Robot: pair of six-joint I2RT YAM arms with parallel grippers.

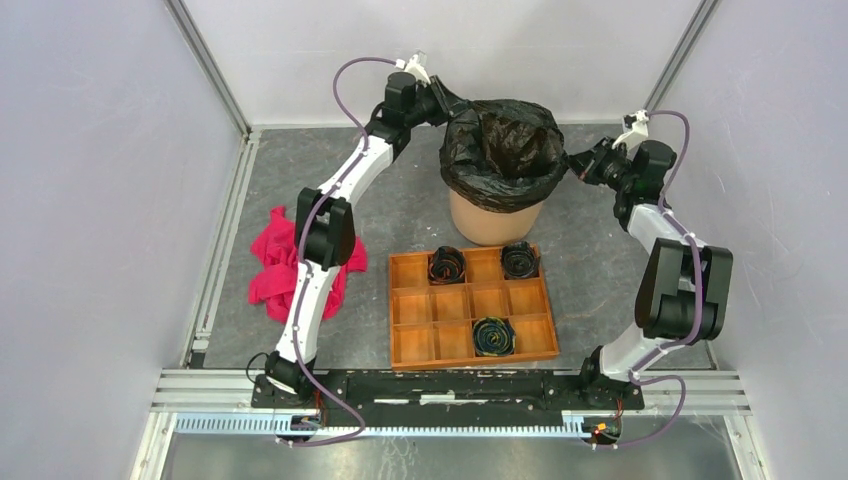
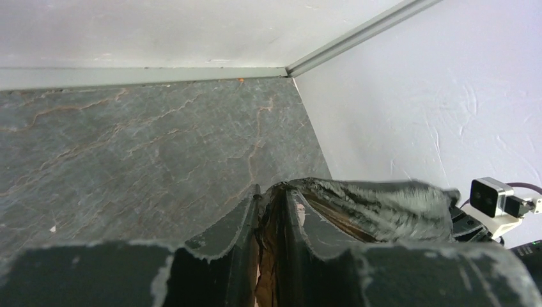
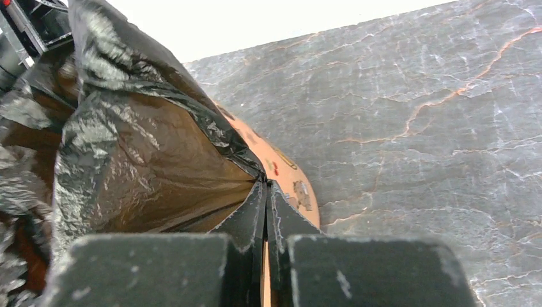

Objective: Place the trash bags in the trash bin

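Top external view: trash bag (image 1: 503,150) lies draped over the rim of the trash bin (image 1: 492,222), which stands on the tabletop (image 1: 600,260) behind the wooden tray (image 1: 415,305). Left pincer (image 1: 447,103) is nearly closed, nipping film at the far-left rim. Right pincer (image 1: 577,165) is fully closed on film at the right rim. Judged purpose: opposed holds stretch the bag's mouth around the rim.

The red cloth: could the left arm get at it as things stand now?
Probably not yet. The left pincer is nearly closed on the trash bag at the rim of the trash bin; it must let go first. The red cloth lies close beside that arm.
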